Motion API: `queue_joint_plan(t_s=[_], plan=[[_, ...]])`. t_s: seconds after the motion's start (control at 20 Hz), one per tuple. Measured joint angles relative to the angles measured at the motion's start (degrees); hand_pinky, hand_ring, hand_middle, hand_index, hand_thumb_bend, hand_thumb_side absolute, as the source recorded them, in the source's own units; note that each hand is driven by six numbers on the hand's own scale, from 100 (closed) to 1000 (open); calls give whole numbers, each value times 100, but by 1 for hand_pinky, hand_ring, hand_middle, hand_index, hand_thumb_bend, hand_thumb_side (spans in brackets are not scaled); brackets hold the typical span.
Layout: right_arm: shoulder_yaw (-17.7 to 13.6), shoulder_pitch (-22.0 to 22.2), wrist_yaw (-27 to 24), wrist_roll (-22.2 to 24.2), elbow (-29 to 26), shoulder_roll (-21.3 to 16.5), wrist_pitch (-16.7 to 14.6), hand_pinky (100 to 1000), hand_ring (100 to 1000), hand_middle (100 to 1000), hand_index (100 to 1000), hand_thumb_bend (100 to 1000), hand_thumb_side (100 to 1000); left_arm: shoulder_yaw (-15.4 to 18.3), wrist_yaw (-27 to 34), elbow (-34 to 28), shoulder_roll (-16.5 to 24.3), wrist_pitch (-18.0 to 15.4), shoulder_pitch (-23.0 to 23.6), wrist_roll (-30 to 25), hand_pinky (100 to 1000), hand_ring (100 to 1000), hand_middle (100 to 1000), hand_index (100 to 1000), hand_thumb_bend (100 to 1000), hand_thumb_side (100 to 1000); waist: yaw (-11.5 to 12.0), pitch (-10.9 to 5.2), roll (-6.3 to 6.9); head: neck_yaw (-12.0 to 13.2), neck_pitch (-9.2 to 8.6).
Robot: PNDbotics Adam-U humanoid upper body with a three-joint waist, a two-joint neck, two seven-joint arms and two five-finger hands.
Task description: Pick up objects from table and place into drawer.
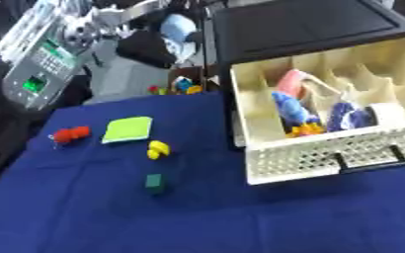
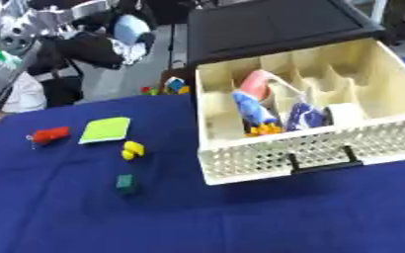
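Desk point(image 1: 85, 217) under blue cloth. Cream drawer point(image 2: 275, 158) open at right, holding items. Left of it: red piece point(image 1: 70, 134), green pad point(image 1: 127, 129), yellow piece point(image 1: 157, 149), dark-green block point(image 1: 155, 183). Left hand visible at top left.

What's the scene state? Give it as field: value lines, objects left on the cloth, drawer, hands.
surface: blue cloth
drawer: cream drawer, pulled open, dividers inside
drawer contents: pink, blue, orange and white items, not identifiable
on cloth: red object, lime-green flat square, yellow object, dark green block
spacing: all four apart, left of the drawer
hands: only the left in view, at top left
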Motion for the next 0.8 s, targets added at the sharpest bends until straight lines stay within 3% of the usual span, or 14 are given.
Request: queue_joint_plan(t_s=[0.3,0.8], plan=[[35,-58,-29,28,0,2,-28,650,677,654,779,100,1000,-3,245,-76,-453,-20,-425,168,132,333,496,739,100,609,-131,0,106,94,13],[73,-205,-78,72,0,44,-72,652,678,654,780,100,1000,-65,588,380,-920,88,-606,877,150,347,493,762,100,588,-373,60,266,219,-10]])
